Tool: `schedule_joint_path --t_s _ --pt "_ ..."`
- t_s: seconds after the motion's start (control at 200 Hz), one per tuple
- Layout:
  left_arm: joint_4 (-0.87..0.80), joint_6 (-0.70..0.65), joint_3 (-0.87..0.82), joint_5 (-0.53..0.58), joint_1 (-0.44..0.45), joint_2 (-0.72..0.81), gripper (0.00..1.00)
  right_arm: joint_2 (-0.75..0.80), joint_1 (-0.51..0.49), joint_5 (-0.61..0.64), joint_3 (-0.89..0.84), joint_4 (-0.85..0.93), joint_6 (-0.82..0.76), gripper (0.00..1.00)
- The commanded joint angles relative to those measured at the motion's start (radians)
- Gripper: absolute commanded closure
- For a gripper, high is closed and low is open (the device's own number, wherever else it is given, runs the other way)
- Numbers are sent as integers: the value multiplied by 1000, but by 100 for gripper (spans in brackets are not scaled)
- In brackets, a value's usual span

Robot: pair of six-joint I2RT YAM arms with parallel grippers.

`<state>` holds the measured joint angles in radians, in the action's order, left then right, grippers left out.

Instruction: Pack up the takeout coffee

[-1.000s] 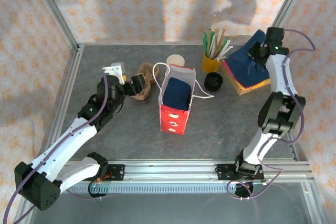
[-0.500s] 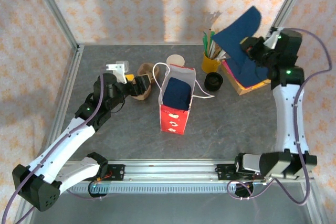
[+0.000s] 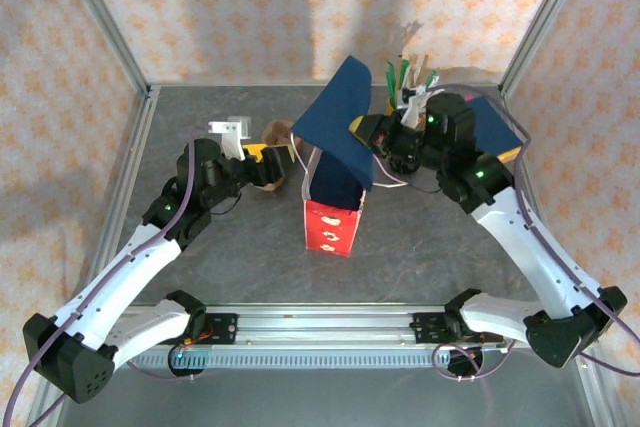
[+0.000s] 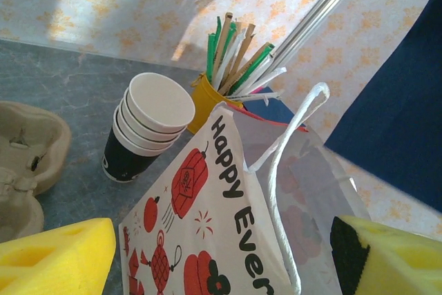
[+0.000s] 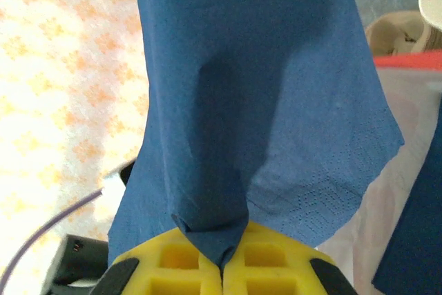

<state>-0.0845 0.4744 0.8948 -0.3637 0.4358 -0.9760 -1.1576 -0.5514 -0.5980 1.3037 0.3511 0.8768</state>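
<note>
The grey stone-look bench (image 3: 420, 247) carries a red-and-white printed paper gift bag (image 3: 330, 222) standing open at its middle. Over the bag's mouth now hangs a large dark blue paper napkin (image 3: 340, 127). A second ago the right arm was at the far right corner of the bench; it has since swung across with the napkin. The right hand (image 5: 222, 267) is clamped tight on one gathered corner, and the sheet drapes freely from there.

The left hand (image 3: 275, 162) has barely shifted. It hovers spread wide and empty just left of the bag, near a brown moulded-pulp cup carrier (image 4: 27, 150).

My reading is that the napkin is about to go into the bag, so the coffee itself is not yet packed.

The takeout coffee (image 4: 141, 129) stands upright on the bench behind the bag, between the carrier and a yellow mug of sticks (image 4: 207, 98). From the left wrist it looks like several nested paper cups, white above and black below, with the top one open and empty.
</note>
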Motion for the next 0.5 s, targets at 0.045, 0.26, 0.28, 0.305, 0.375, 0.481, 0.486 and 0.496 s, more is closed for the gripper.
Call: schedule_joint_path --t_s 0.045,0.26,0.28,0.305,0.375,0.481,0.486,0.496 --pt "35 8 -11 -19 -10 -6 17 -16 -73 145 -19 3 4 100" --pt "26 3 -16 -5 -9 -10 17 -103 -134 301 57 172 -60 100" --pt "26 3 -17 -4 -10 -10 17 -111 -139 312 62 185 -64 100" --pt "26 2 -18 -4 -10 -10 17 -119 -145 324 70 203 -67 100" --pt "26 0 -22 3 -9 -11 17 -141 -163 356 84 248 -77 100" --pt "28 -2 -26 8 -9 -13 17 -165 -186 408 95 307 -85 100" --pt "28 -2 -26 8 -9 -14 17 -166 -188 412 95 309 -85 100" --pt "28 -2 -26 8 -9 -15 17 -167 -190 418 95 314 -85 100"
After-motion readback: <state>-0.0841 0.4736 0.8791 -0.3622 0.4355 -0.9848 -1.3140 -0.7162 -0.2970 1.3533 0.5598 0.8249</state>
